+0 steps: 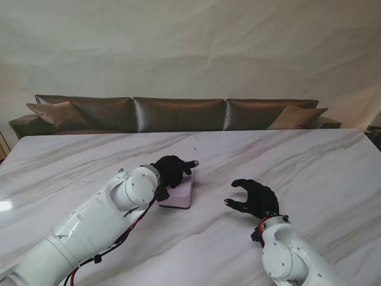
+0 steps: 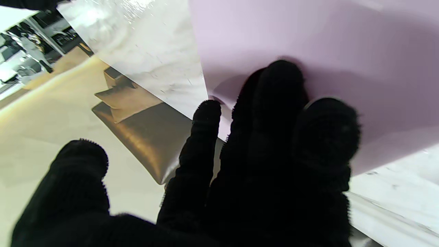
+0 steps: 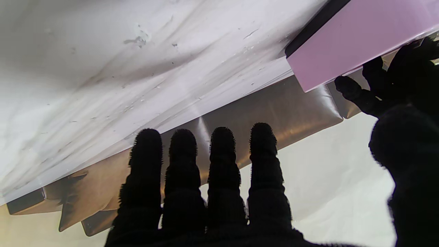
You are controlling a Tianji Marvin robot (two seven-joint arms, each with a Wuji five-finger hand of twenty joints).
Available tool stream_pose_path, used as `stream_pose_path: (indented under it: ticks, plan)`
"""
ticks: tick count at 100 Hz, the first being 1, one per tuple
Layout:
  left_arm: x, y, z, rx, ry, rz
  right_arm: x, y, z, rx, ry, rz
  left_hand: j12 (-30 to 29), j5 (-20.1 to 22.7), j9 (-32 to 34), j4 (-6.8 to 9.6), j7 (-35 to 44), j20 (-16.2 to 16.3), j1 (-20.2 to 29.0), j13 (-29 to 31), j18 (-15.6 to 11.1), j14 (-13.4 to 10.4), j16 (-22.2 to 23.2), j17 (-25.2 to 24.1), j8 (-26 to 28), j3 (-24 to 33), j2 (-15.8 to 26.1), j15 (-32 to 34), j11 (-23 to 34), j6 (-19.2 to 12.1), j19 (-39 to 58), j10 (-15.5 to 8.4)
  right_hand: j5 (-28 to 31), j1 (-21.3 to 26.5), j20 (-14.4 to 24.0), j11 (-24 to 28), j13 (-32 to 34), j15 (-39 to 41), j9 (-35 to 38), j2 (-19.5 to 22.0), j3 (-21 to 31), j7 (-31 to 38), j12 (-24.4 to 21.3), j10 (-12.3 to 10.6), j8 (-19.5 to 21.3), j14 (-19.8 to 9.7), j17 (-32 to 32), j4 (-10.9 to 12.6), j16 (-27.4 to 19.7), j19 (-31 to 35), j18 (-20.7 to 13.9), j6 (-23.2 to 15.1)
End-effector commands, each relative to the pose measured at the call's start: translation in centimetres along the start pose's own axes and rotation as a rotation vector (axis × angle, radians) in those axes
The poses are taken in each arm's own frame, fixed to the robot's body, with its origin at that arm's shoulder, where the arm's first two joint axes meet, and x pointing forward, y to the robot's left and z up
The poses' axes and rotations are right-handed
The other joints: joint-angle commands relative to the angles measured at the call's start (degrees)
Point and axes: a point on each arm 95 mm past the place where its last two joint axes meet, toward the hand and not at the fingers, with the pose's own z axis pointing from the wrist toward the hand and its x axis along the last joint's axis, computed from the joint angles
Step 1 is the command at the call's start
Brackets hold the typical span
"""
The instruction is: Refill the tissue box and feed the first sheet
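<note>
L hand (image 1: 171, 170) fingers flat on pink tissue box (image 1: 178, 193); R hand (image 1: 255, 198) spread, empty, beside it.

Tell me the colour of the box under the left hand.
Pale lilac-pink, plain. The box shows best in the left wrist view.

Glossy white marble-look surface (image 1: 286, 161), grey-veined and catching the light. The pink tissue box (image 1: 178, 193) looks smooth and matt; both hands, left hand (image 1: 172, 171) and right hand (image 1: 256, 198), wear fuzzy black knit cloth. White arm shells (image 1: 89, 223) gleam like smooth plastic, and the brown sofa (image 1: 178, 113) has a leathery sheen.
</note>
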Motion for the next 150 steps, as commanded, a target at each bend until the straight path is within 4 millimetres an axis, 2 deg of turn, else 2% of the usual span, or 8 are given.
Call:
stream_pose_path:
  ticks: [1,12,21,40,61,84,108,150]
  plan:
    - [0.9,0.6,0.1,-0.033,0.028,-0.014,0.1,-0.1,-0.2,0.013,-0.002,-0.004,-0.11,-0.58,-0.55,1.55,0.76,-0.96,-0.74,0.24,-9.03,11.22,0.34,3.69,0.55,-1.5,2.15,2.28,-0.45,-0.46,17.37,-0.54,0.74,0.03,0.11,0.9,0.5,0.89,0.84,-1.26,-0.28,0.67,1.11,0.38,-0.43,0.61,0.13,0.37,0.76,1.06,-0.23,0.39]
    - [1.5,1.1,0.1,-0.055,0.075,-0.028,0.1,-0.1,-0.2,0.015,-0.004,-0.006,-0.1,-0.85,-0.82,1.49,0.99,-1.26,-0.63,-0.41,-8.9,11.03,0.54,3.28,0.72,-1.63,2.36,2.29,-0.48,-1.75,16.7,-1.45,0.83,0.07,0.11,0.9,0.48,0.86,0.89,-1.25,-0.28,0.64,1.12,0.39,-0.42,0.52,0.15,0.35,0.74,1.06,-0.28,0.44]
    - [1.9,1.3,0.0,-0.063,0.108,-0.03,0.0,-0.1,-0.3,0.016,-0.007,-0.006,0.08,-2.15,-2.17,1.42,1.37,-1.1,0.06,-2.96,-8.95,10.6,1.49,0.28,1.09,-1.82,2.51,2.36,-0.4,-3.5,15.33,-2.81,0.86,0.1,0.11,0.9,0.52,0.86,0.95,-1.29,-0.29,0.61,1.12,0.33,-0.42,0.61,0.14,0.34,0.75,1.05,-0.27,0.46]
    - [2.2,0.7,-1.1,-0.001,0.114,0.01,0.0,-0.2,-0.4,0.019,-0.009,-0.008,0.78,-2.16,-2.57,1.41,2.23,0.11,1.5,-4.01,-9.83,9.51,3.16,-1.51,1.81,-1.9,1.81,3.5,0.85,-5.27,14.98,-4.0,0.99,0.1,0.1,0.89,0.53,0.86,0.99,-1.27,-0.3,0.59,1.14,0.32,-0.4,0.53,0.15,0.31,0.75,1.06,-0.31,0.44]
    - [1.2,-0.7,-2.4,0.126,-0.005,0.085,0.0,-0.2,-0.4,0.02,-0.009,-0.004,2.67,-0.67,-1.34,1.66,4.11,1.26,1.59,-4.01,-11.28,8.48,4.92,-1.36,3.13,-1.99,1.23,4.5,5.01,-4.29,14.96,-5.0,1.1,0.15,0.1,0.93,0.52,0.84,1.08,-1.3,-0.29,0.59,1.16,0.45,-0.36,0.54,0.14,0.3,0.74,1.06,-0.29,0.46]
    - [-0.7,-1.8,-3.0,0.217,-0.179,0.114,0.0,-0.4,-0.3,0.025,-0.008,0.003,2.13,-0.78,-2.92,1.63,3.49,1.43,1.01,-4.75,-11.31,9.12,4.74,-1.45,2.54,-2.16,1.32,2.84,3.75,-0.45,14.81,-3.81,1.49,0.17,0.1,0.98,0.65,0.88,1.41,-1.33,-0.29,0.67,1.2,0.52,-0.3,0.45,0.21,0.29,0.73,1.11,-0.31,0.55]
    - [-1.8,-2.1,-1.8,0.186,-0.28,0.065,-0.1,-0.5,-0.3,0.025,-0.01,0.005,1.8,0.33,-2.73,1.59,2.69,1.18,0.32,-4.46,-10.09,10.19,4.18,-1.02,1.74,-2.44,1.78,1.99,3.02,2.73,14.07,-1.84,1.79,0.19,0.08,0.91,0.81,0.86,1.72,-1.32,-0.3,0.64,1.21,0.41,-0.26,0.32,0.18,0.27,0.69,1.13,-0.35,0.63]
    - [-1.5,-0.9,1.6,0.043,-0.208,-0.029,-0.6,-0.3,-1.0,0.035,-0.027,-0.007,1.89,0.12,-3.39,1.56,2.89,1.29,0.15,-6.49,-9.0,10.84,3.99,-3.25,1.72,-2.52,2.55,1.51,3.04,1.21,13.55,-2.44,1.99,0.21,0.04,0.79,0.78,0.79,1.96,-1.32,-0.29,0.47,1.28,0.46,-0.21,0.38,0.18,0.25,0.66,1.12,-0.39,0.65]
